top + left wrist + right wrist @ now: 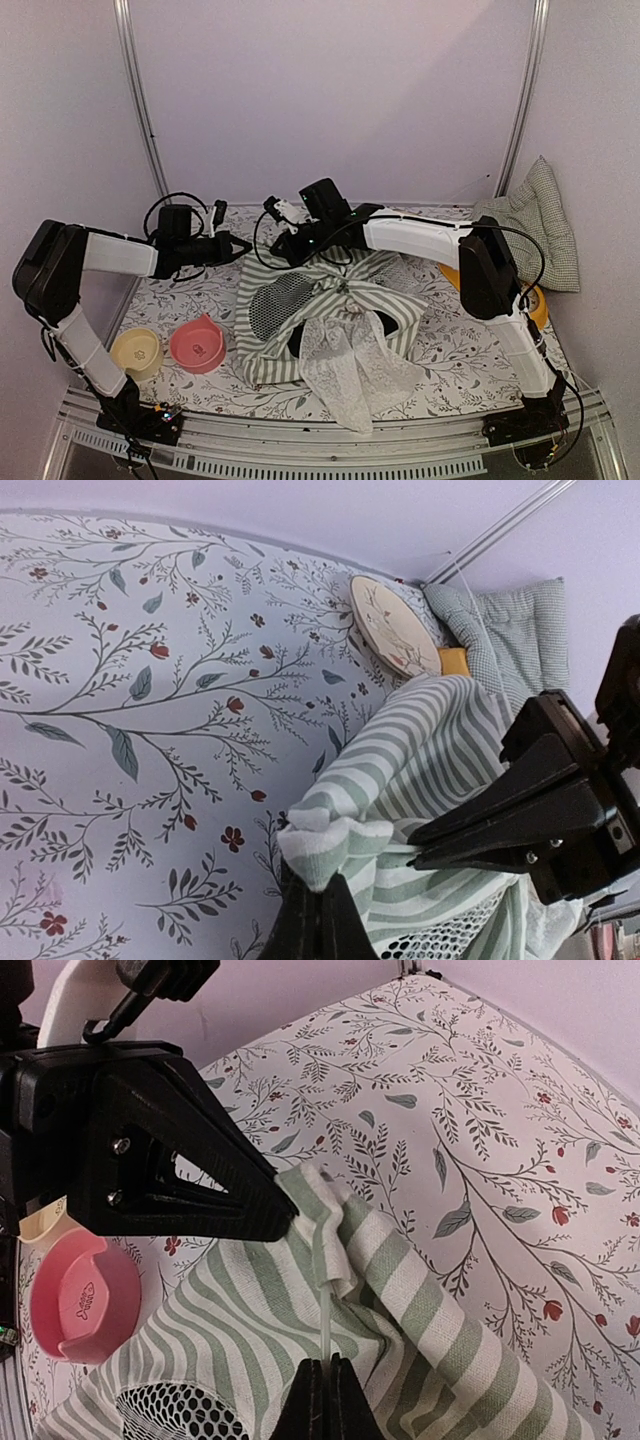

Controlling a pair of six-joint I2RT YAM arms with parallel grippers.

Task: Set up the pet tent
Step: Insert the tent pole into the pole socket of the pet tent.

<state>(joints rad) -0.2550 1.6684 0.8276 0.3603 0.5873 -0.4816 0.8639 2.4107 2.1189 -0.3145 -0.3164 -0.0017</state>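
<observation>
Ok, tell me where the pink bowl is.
Top view: the pink bowl sits front-left on the table, between the yellow bowl and the collapsed pet tent.

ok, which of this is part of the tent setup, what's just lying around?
Job: green-and-white striped fabric pet tent; left gripper and right gripper, both shut on it.
Lying about: pink bowl, pale yellow bowl, green-and-white checked cushion, round cream printed disc.
</observation>
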